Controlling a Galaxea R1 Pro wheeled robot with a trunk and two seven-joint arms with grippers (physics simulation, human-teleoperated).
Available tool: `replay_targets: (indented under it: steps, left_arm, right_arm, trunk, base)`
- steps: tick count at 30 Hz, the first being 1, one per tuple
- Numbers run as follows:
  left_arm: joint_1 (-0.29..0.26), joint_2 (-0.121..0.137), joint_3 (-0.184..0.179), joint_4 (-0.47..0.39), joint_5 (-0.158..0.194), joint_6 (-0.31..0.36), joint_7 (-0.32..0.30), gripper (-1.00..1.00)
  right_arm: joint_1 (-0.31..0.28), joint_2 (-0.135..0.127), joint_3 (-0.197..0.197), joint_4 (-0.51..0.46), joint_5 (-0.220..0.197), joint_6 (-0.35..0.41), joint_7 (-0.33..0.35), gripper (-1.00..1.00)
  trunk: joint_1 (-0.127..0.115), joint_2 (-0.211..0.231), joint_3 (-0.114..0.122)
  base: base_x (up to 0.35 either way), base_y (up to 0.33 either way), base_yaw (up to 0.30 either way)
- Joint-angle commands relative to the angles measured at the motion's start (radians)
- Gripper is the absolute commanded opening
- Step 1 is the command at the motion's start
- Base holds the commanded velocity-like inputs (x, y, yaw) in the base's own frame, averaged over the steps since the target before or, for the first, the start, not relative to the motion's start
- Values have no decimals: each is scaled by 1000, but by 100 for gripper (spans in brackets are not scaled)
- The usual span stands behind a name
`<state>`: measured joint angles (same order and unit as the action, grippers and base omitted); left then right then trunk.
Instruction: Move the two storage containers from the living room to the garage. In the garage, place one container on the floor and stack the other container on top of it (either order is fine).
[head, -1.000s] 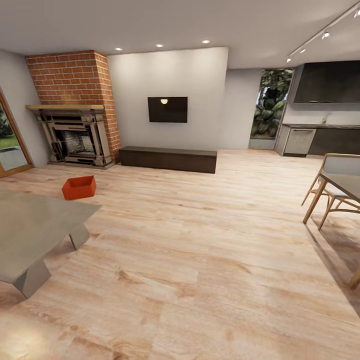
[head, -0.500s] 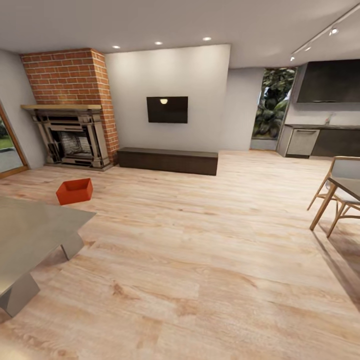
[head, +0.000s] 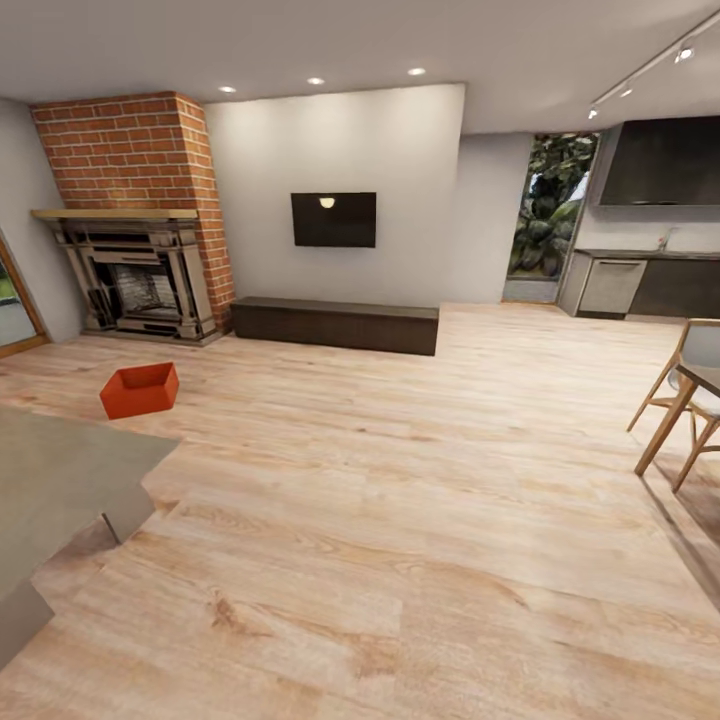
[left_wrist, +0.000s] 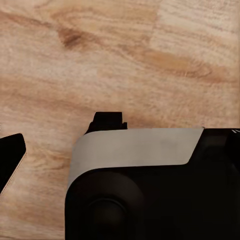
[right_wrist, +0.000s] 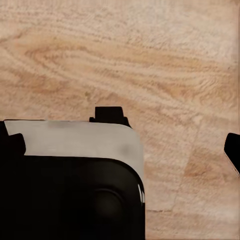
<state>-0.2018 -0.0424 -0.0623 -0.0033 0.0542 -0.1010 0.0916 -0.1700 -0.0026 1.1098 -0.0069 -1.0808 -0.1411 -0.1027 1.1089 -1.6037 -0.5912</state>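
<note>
One red-orange storage container (head: 138, 390) with an open top sits on the light wood planks of the living room (head: 400, 500), in front of the brick fireplace, far off to my left. The garage and its floor are out of view. In the left wrist view my left gripper (left_wrist: 120, 155) hangs over the wood planks, one dark finger (left_wrist: 10, 159) far out at the picture's edge, nothing between the fingers. My right gripper (right_wrist: 120, 150) hangs the same way, with a finger (right_wrist: 233, 150) at the opposite edge and nothing held.
A low grey table (head: 50, 490) stands close on my left, between me and the container. A dark bench (head: 335, 324) runs under the wall TV. A wooden chair and table (head: 685, 410) stand at the right. A kitchen counter (head: 640, 285) is at the back right.
The whole picture has shifted: the camera has moved, so the table and container slide toward the left edge and the chair toward the right. The things themselves have not moved.
</note>
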Motion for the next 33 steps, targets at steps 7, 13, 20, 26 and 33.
replay_targets:
  steps: [7, 13, 20, 26, 33]
  left_arm:
    - [-1, -1, -7, 1, 6, -3, 3, 100]
    - [-1, -1, -7, 1, 6, -3, 3, 100]
    - [-1, -1, -7, 0, 6, -3, 3, 100]
    - [-1, -1, -7, 0, 6, -3, 3, 100]
    - [-1, -1, -7, 0, 6, -4, 3, 100]
  right_arm:
    - [0, 2, 8, -1, -7, -2, -3, 100]
    - [0, 3, 8, -1, -7, -2, -3, 100]
    - [0, 3, 8, -1, -7, -2, -3, 100]
    - [0, 3, 8, -1, -7, -2, -3, 100]
    - [0, 4, 8, -1, -10, -2, -3, 100]
  trunk:
    - [0, 0, -1]
    - [0, 0, -1]
    - [0, 0, -1]
    - [0, 0, -1]
    - [0, 0, -1]
  base:
    - [323, 0, 0]
    - [323, 0, 0]
    - [323, 0, 0]
    - [323, 0, 0]
    - [323, 0, 0]
